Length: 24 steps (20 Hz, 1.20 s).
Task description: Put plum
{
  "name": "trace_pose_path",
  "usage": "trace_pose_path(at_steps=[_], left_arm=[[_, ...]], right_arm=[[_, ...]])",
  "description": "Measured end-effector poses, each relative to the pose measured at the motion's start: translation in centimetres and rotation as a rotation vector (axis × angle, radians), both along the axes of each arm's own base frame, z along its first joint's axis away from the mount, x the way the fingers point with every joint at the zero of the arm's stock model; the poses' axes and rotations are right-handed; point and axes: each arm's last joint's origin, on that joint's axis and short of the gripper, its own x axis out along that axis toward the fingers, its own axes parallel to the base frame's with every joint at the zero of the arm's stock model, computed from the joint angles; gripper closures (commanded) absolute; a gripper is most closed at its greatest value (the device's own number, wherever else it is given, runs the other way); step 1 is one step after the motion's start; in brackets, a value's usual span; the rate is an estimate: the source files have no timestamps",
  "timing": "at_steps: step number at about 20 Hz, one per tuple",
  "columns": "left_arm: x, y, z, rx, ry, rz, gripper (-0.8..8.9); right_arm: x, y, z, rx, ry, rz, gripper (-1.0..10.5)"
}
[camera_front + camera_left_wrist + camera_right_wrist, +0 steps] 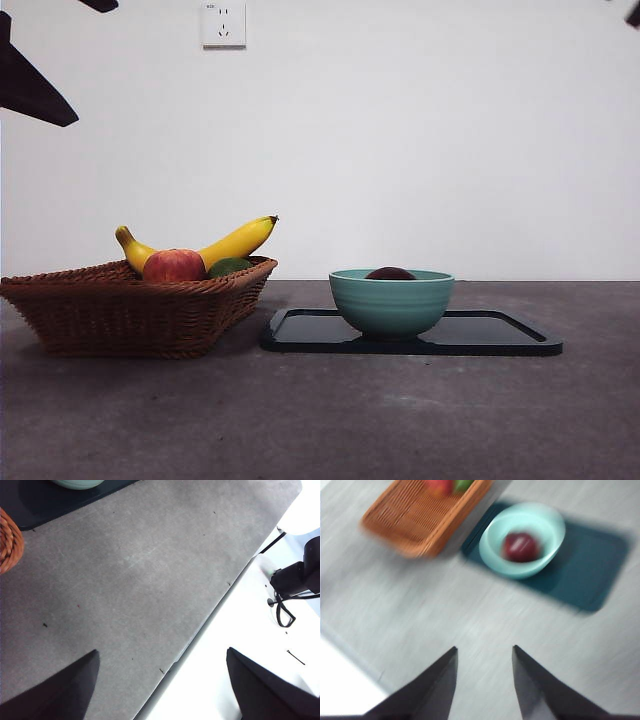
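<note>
Plum (521, 547) in bowl (391, 303), fruit-filled basket (120, 315)

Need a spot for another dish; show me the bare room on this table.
Free: the grey table in front of the wicker basket and the dark tray, plus the tray's bare right end. Crowded: the basket, full of fruit, and the green bowl holding the plum.

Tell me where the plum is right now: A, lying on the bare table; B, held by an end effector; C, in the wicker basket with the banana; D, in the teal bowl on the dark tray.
D: the plum lies inside the teal bowl, which stands on the dark tray; its top just shows above the bowl's rim in the front view, and neither end effector holds anything.
</note>
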Motion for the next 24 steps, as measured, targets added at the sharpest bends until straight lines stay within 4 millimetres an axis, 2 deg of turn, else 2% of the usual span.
trace_pose_path(at_steps=[3, 5, 20, 24], left_arm=[[0.0, 0.0, 0.0, 0.000, 0.000, 0.000, 4.09], [0.0, 0.0, 0.0, 0.000, 0.000, 0.000, 4.09], [0.0, 0.0, 0.0, 0.000, 0.000, 0.000, 4.09], [0.7, -0.4, 0.7, -0.061, -0.084, 0.019, 4.08]], right_arm=[[-1.4, -0.2, -2.9, 0.026, 0.057, 0.052, 7.7], [-2.1, -0.4, -3.9, 0.036, 0.068, 0.065, 7.7], [-2.6, -0.5, -4.1, 0.044, 0.049, 0.068, 7.7], [-2.6, -0.5, -4.1, 0.044, 0.049, 0.068, 7.7]])
